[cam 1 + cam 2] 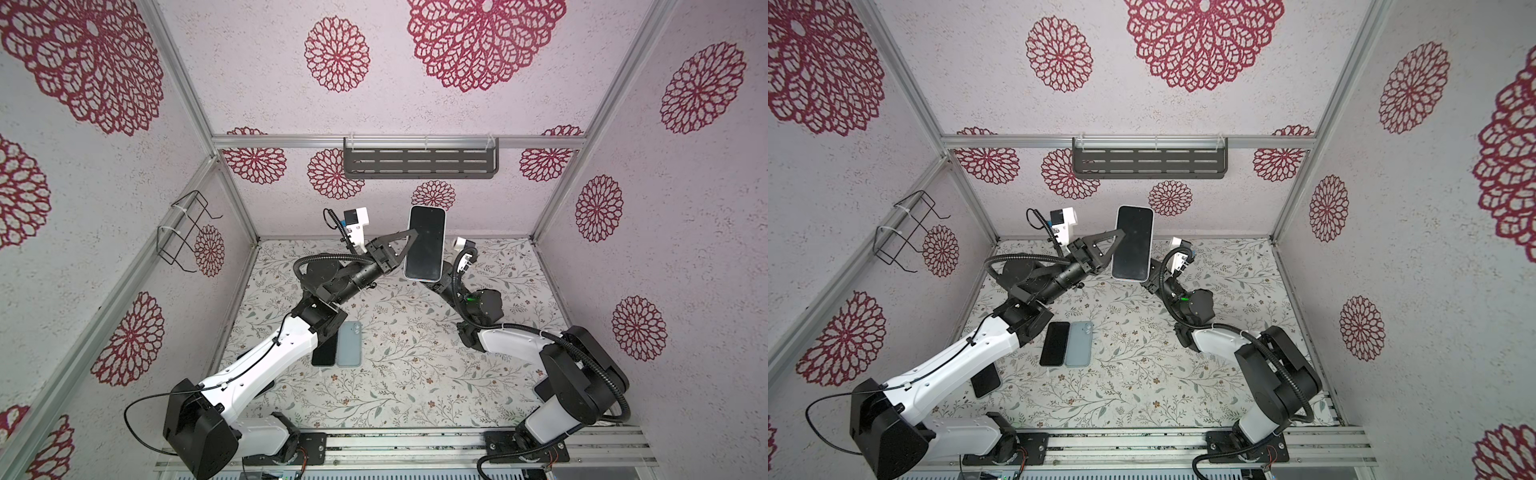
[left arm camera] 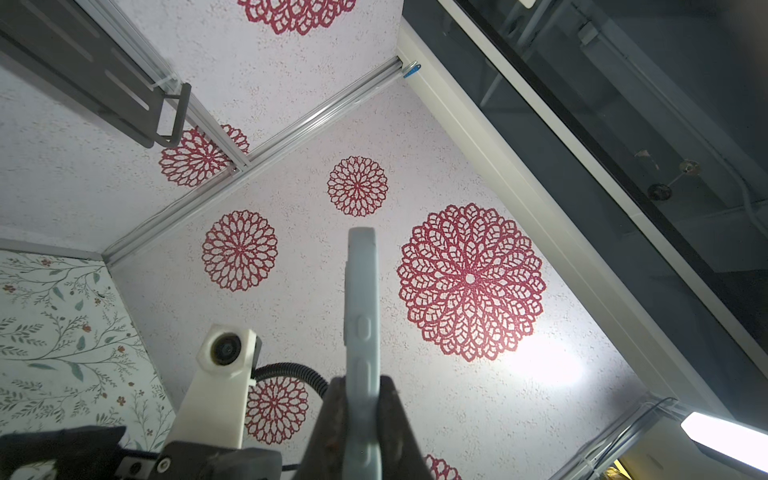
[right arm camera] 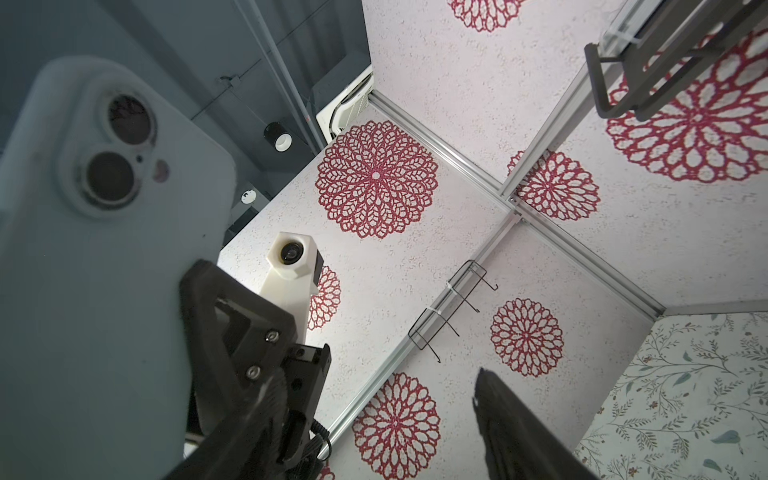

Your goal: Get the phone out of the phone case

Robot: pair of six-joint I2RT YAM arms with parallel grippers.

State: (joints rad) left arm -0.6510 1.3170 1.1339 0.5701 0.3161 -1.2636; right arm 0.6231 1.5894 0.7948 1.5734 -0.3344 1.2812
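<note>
Closest to the left wrist lens: jaws of the left gripper (image 2: 359,401), pinched tight on one long side of the pale blue phone case (image 2: 361,299), seen edge-on with button bumps along it. Looks soft and rubbery; likely to flex and peel back at a corner, and to give the pads fair friction.

From the right wrist: broad back of the case close on one side, lenses of the phone (image 3: 124,124) showing through the cut-out, so not yet freed. Jaws of the right gripper (image 3: 374,407) spread wide, holding nothing, one finger (image 3: 511,428) well clear of the case.

In both top views: phone (image 1: 426,245) raised high over the tabletop (image 1: 415,374), dark glass turned up toward the camera, case rim just visible round it. Left arm reaching up and forward, wrist rolled to bite from the side near mid-length; right arm bent beneath and behind, gripper hidden under the phone.

Judged stiff, light, smooth and breakable: glass too slippery to squeeze, better pushed out from the back near the lens opening while holding the case rim. Liable to pivot in so narrow a side pinch
</note>
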